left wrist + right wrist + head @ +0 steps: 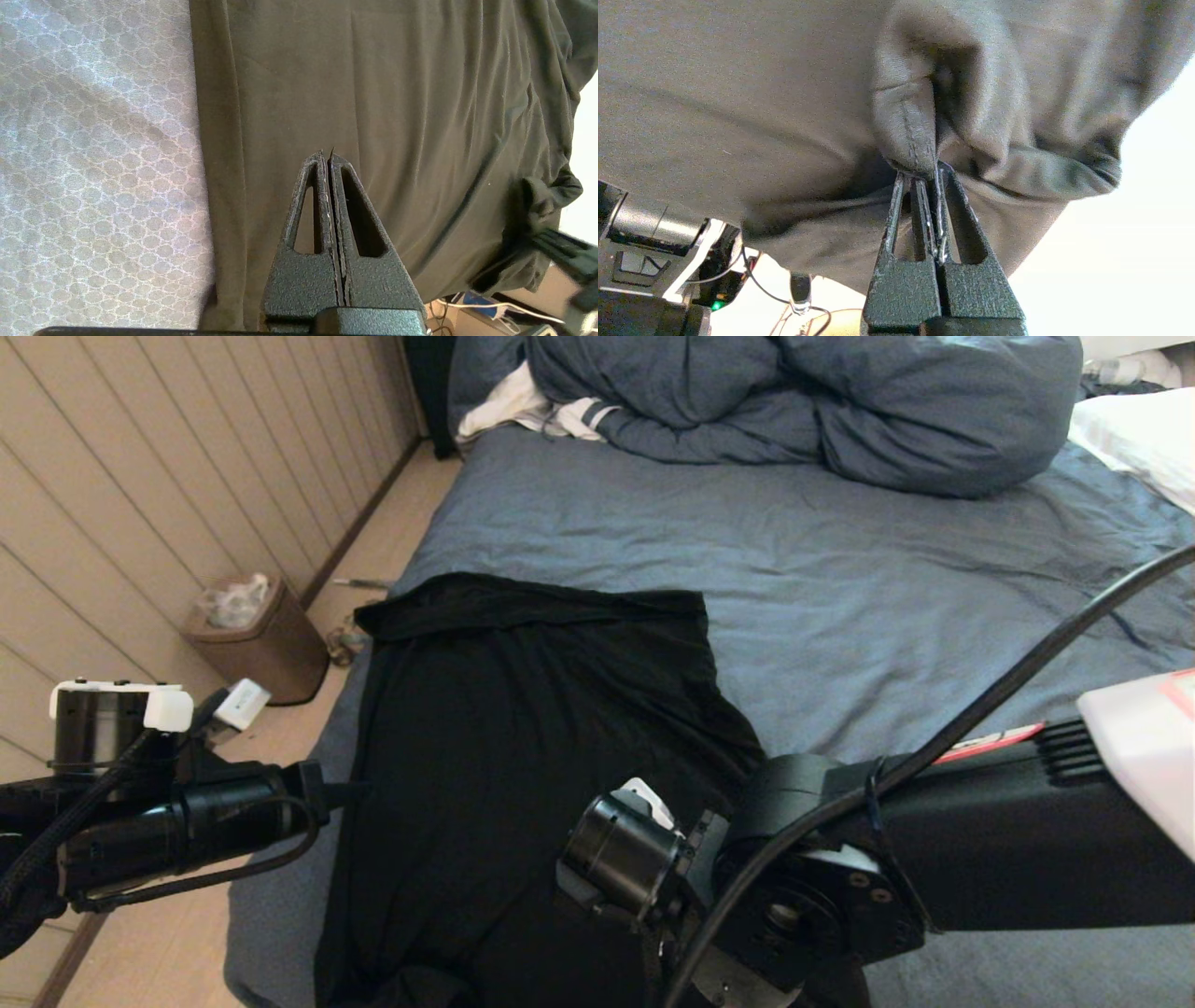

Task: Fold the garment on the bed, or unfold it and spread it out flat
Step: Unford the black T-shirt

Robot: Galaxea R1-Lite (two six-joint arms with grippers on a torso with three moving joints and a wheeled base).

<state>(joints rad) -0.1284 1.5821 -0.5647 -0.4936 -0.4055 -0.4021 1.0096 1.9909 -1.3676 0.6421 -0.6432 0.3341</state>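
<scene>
The garment (523, 756), a plain black T-shirt, lies on the bed (887, 597) near its left front corner, its far end folded over in a band. My right gripper (924, 172) is shut on a stitched fold of the garment (906, 121) at the near edge, and the cloth bunches up around the tips. In the head view the right wrist (644, 859) hides those fingers. My left gripper (327, 156) is shut with nothing in it and hovers over the garment (397, 93) near its left edge, beside the patterned sheet (93, 163).
A bunched blue-grey duvet (822, 401) and a white striped cloth (523, 411) lie at the head of the bed, with a white pillow (1139, 439) at the far right. A brown bin (257, 639) stands on the floor by the panelled wall (140, 476).
</scene>
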